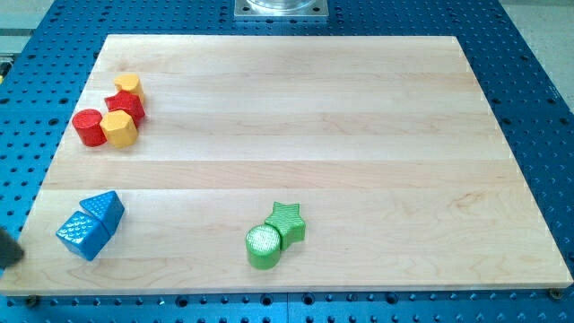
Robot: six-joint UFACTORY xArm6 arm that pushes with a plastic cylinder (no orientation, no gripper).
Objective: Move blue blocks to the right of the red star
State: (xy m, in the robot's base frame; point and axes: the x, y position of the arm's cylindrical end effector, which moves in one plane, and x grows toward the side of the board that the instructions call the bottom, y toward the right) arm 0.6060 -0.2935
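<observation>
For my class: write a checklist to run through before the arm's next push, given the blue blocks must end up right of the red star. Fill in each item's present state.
1. Both blue blocks located, touching, at the view's lower left: ok.
2. Red star located among the yellow blocks and red cylinder, upper left: ok.
3. Blue blocks right of the star: not ok.
4. My tip's position: cannot tell; a dark shape shows at the left edge.
5. Green star and green cylinder away from the likely path: ok.
</observation>
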